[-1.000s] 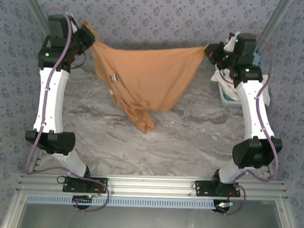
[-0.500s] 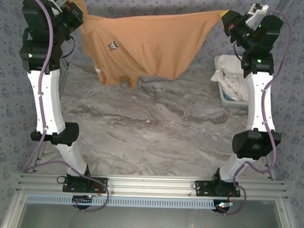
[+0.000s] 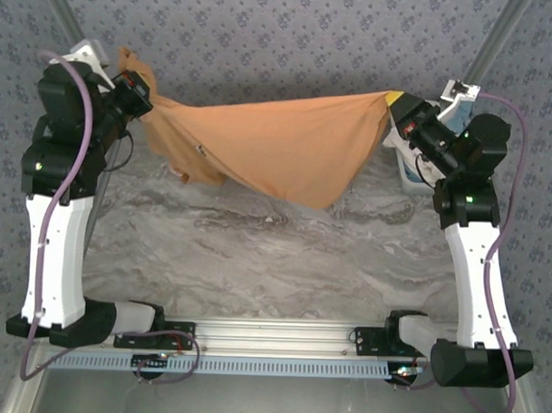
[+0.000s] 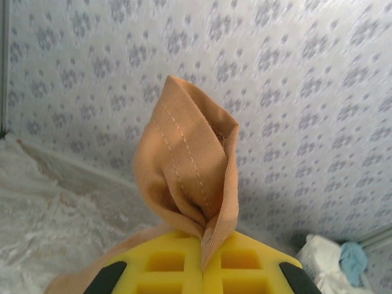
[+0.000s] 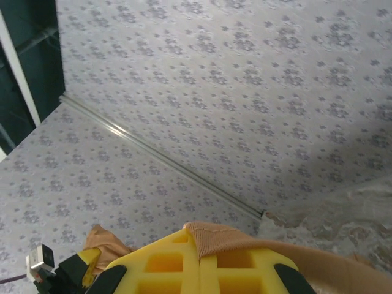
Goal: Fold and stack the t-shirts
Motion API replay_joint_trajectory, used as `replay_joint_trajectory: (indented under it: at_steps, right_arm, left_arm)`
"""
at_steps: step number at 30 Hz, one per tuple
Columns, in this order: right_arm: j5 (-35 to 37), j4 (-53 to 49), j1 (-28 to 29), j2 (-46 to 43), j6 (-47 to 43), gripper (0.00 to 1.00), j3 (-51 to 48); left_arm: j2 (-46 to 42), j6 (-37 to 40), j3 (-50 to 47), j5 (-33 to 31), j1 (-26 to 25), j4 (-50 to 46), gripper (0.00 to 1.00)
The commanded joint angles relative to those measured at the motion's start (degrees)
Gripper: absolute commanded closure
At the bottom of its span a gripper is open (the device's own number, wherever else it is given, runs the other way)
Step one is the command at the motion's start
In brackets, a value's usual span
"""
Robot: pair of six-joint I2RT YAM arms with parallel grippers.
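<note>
A tan-orange t-shirt (image 3: 278, 143) hangs stretched in the air between both arms, above the marble table (image 3: 256, 260). My left gripper (image 3: 139, 97) is shut on its left end, and a stitched hem (image 4: 196, 177) sticks up from between the yellow pads (image 4: 165, 263) of that gripper (image 4: 203, 242). My right gripper (image 3: 399, 109) is shut on the right corner, where the cloth (image 5: 229, 236) folds over the right pad of that gripper (image 5: 199, 245). The shirt's lower edge sags to a point near the table's back middle. White cloth (image 4: 321, 257) and a light blue piece (image 4: 352, 257) lie at the far right.
A pale grey-blue tub (image 3: 408, 175) stands at the table's back right, mostly hidden behind my right arm (image 3: 466, 231). Patterned walls close in the back and sides. The metal rail (image 3: 271, 338) with both arm bases runs along the near edge.
Both arms lifted the shirt off the table, where its lower part had trailed, then came down a little and back. It now hangs free and stretched between them.
</note>
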Motion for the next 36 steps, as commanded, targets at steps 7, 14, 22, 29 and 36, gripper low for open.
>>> replay_joint_trajectory:
  at_steps: [7, 14, 22, 29, 36]
  right_arm:
    - [-0.2, 2.5, 0.2, 19.7, -0.6, 1.00, 11.8]
    - [-2.4, 5.6, -1.6, 34.2, 2.2, 1.00, 30.8]
    - [-3.4, 4.8, -5.9, 38.6, 6.1, 1.00, 45.0]
    - [-5.7, -2.4, -6.7, 25.8, -0.5, 1.00, 27.4]
    - [4.6, -27.2, 1.2, 5.9, -16.7, 0.71, -10.9]
  left_arm:
    - [23.2, 0.9, 21.6, 2.5, 3.4, -5.7, 1.00]
    - [40.8, -0.9, 52.9, 6.5, 6.4, -11.0, 1.00]
    - [30.9, -0.6, 50.1, 6.4, 6.2, -3.1, 1.00]
    - [13.0, 0.1, 23.5, -3.8, -5.9, -15.1, 1.00]
    - [-17.5, -23.2, -44.5, -2.3, -11.4, -6.5, 0.84]
